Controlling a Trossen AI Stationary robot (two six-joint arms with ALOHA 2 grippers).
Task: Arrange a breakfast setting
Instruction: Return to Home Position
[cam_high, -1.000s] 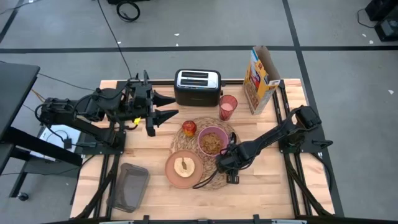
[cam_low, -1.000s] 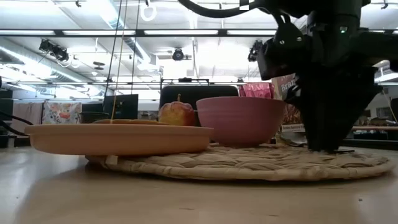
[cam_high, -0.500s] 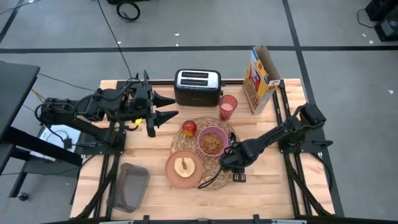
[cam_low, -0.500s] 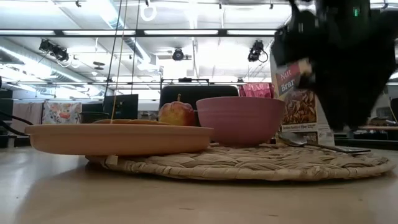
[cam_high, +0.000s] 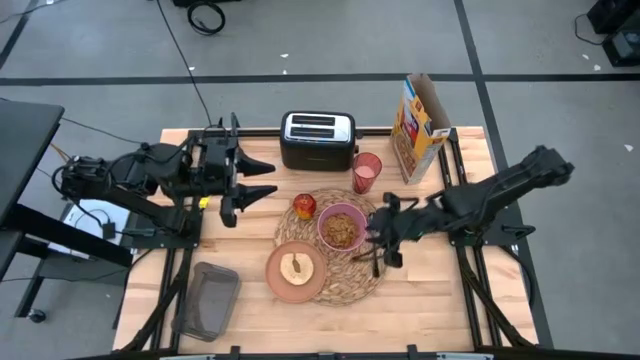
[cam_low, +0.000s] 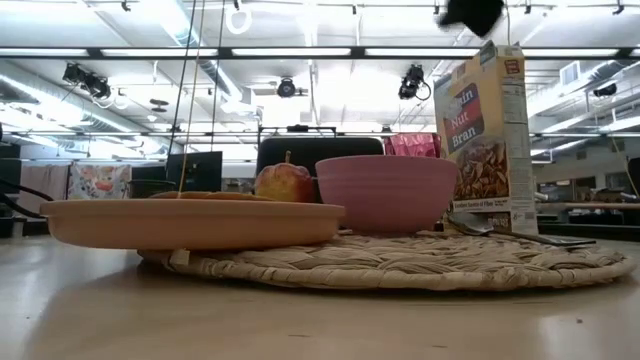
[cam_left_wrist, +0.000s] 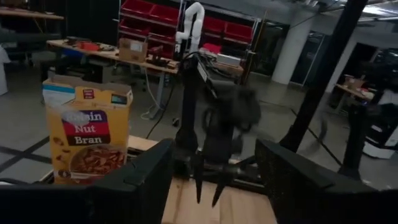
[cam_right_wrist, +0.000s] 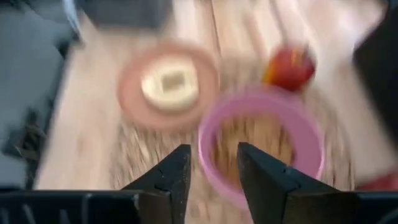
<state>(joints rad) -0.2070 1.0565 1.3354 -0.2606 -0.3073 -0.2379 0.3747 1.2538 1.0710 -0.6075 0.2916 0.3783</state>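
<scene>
The dark left arm (cam_high: 150, 172) is held high above the left side of the wooden surface (cam_high: 440, 290) and reaches toward the middle. Its left jaws are spread wide, and the two dark fingers (cam_left_wrist: 134, 180) point level, out across the surface. The dark right arm (cam_high: 490, 193) stretches long from the right side toward the middle. Its wrist tips down, so the right jaws hang in the air and look down. There is a gap between their two fingers (cam_right_wrist: 169, 177). In the low view, only a small dark bit of this arm shows at the top.

Rough woven straw placemat (cam_low: 400, 265), matt pink bowl (cam_low: 385, 195), smooth wooden table (cam_high: 440, 300).
</scene>
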